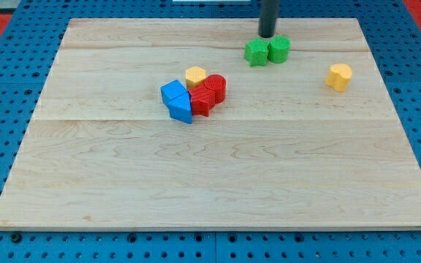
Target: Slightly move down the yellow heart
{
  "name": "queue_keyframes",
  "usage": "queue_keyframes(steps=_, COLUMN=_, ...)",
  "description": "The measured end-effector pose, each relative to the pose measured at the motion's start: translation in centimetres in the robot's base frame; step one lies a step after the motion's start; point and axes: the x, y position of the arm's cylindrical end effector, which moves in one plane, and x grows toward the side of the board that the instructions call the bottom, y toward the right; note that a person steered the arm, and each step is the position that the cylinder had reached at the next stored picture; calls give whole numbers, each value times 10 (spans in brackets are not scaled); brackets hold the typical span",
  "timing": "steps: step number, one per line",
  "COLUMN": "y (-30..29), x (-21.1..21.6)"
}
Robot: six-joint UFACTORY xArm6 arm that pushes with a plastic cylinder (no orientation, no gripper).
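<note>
Only smooth yellow heart (338, 76), woodgrain board (218, 183).

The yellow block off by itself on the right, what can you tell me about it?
The yellow heart is a small, chunky, matte block lying flat on the pale wooden board, near the view's right edge in the upper part. It stands alone; nothing touches it. My tip is well to its left, just above the two green blocks.
</note>
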Motion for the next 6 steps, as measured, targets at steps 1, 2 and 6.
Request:
queue_keyframes(steps=1, y=38, x=55)
queue_keyframes(steps=2, y=64, x=70)
queue_keyframes(steps=6, y=84, x=73)
